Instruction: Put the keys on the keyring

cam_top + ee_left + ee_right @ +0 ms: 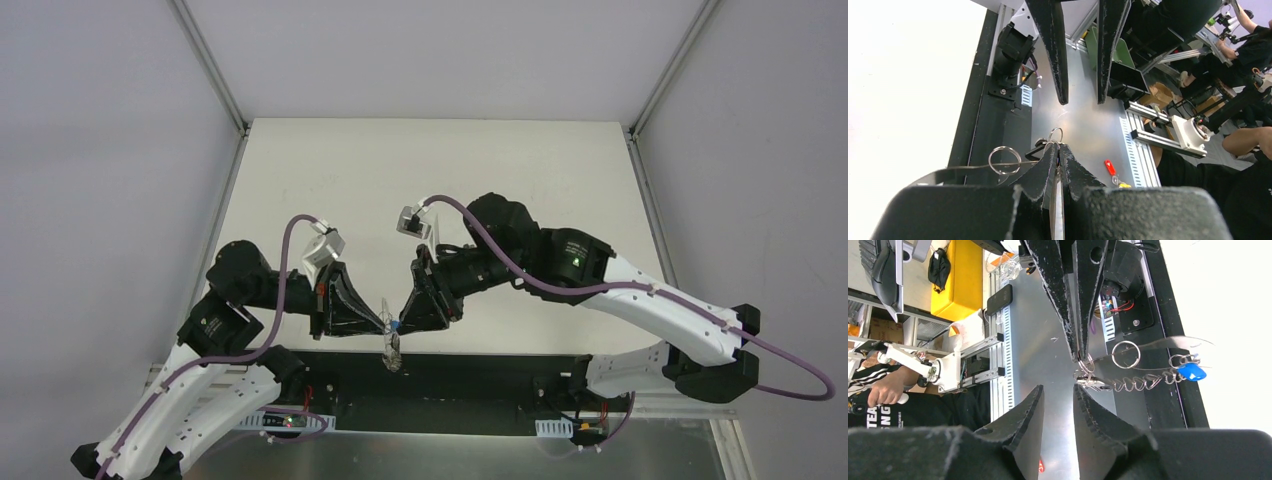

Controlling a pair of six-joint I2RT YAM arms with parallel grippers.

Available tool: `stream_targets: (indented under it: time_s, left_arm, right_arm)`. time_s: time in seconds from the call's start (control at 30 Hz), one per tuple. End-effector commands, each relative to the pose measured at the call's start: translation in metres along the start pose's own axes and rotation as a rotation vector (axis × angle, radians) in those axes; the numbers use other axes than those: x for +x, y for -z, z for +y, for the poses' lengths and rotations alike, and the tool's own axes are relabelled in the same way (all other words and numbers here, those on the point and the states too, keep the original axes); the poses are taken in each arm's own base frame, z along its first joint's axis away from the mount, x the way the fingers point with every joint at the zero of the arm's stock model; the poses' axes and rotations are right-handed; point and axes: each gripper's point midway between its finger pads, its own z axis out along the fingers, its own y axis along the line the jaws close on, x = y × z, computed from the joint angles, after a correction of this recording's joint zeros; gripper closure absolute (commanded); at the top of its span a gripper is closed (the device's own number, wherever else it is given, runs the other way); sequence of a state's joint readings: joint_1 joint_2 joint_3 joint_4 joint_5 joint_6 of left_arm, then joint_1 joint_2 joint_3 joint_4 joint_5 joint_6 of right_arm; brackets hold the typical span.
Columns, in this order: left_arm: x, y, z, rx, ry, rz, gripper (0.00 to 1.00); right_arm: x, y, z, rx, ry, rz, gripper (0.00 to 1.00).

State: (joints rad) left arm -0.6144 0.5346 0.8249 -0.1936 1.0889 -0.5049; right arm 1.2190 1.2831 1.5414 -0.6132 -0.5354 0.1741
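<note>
- Step in hand: judged to be the threading itself, done in mid-air. Both arms meet nose to nose over the near edge of the tabletop, with the bunch hanging between them.
- Left pincer: closed tight, its tips nipping a small wire loop at the head of the bunch.
- Right pincer: parted narrowly, with nothing between its fingers. It faces the left tips, near the metalwork but apart from it.
- Keyring: a round wire ring just beside the left tips, off the tabletop and carried by that arm. A flat silver blade runs out from it.
- Blue-headed key: at the far end of a chain of small links that hangs beside the ring, well apart from either pincer.
- Next move, as judged: the free right pincer needs to take hold of a key or of the ring's wire. That calls for a square, fine approach, since every piece is thin, dangling and liable to swing or twist. The left should hold the loop steady meanwhile.
- Hard to make out: whether the small loop belongs to the ring, the chain or a separate key. It is also unclear whether the blue-headed key is threaded on the ring or only on the chain.
- Not found: the black-headed key. From above, the bunch is small but plainly visible between the two pincers.
</note>
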Motion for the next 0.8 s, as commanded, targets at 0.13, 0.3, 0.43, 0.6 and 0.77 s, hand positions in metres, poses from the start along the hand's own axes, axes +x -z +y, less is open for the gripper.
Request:
stream_targets:
  time_s: [0.13, 0.3, 0.43, 0.6, 0.77]
  left_arm:
    - [-0.031, 0.008, -0.018, -0.032, -0.160, -0.105, 1.00]
    - [-0.046, 0.015, -0.031, -0.045, -0.238, -0.189, 1.00]
    - [-0.059, 0.022, -0.045, -0.041, -0.295, -0.263, 1.00]
    - [-0.069, 0.027, -0.054, -0.041, -0.344, -0.330, 1.00]
    - [-0.076, 0.033, -0.055, -0.071, -0.387, -0.397, 1.00]
  right_arm:
    - [0.000, 0.005, -0.004, 0.049, 0.059, -0.073, 0.67]
    - [0.001, 0.004, 0.002, 0.069, 0.182, -0.121, 0.65]
    - [-0.005, 0.005, 0.010, 0.089, 0.274, -0.173, 0.63]
    - [-0.029, 0.013, 0.021, 0.106, 0.292, -0.296, 0.62]
    - [-0.046, 0.016, 0.032, 0.110, 0.261, -0.375, 0.62]
